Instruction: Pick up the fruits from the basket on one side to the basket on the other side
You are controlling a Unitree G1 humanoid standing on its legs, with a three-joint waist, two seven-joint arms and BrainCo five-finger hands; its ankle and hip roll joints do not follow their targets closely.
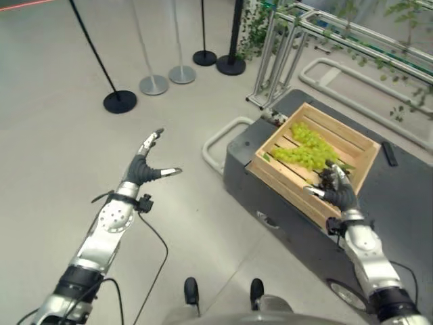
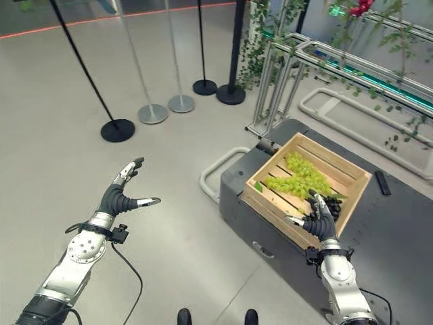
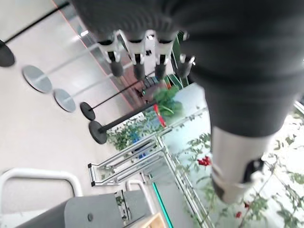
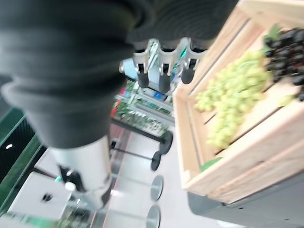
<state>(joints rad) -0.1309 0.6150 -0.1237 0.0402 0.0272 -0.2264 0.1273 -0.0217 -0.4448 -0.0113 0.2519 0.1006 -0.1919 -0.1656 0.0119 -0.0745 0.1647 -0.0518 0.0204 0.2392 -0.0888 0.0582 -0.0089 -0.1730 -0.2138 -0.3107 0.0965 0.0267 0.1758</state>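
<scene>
A wooden crate [image 1: 362,143] sits on a dark grey cart [image 1: 413,196] at the right. Green grapes [image 1: 304,145] lie inside it, and a dark grape bunch [image 4: 289,52] lies beside them near the crate's front. My right hand [image 1: 337,189] hovers over the crate's near corner, fingers straight and spread, just above the dark bunch [image 2: 331,202], holding nothing. My left hand [image 1: 145,166] is stretched out over the bare floor at the left, fingers open and empty.
Several stanchion posts with round bases [image 1: 120,101] stand on the floor at the back. A metal frame with plants [image 1: 284,47] rises behind the cart. A white tube bumper [image 1: 218,145] wraps the cart's left end.
</scene>
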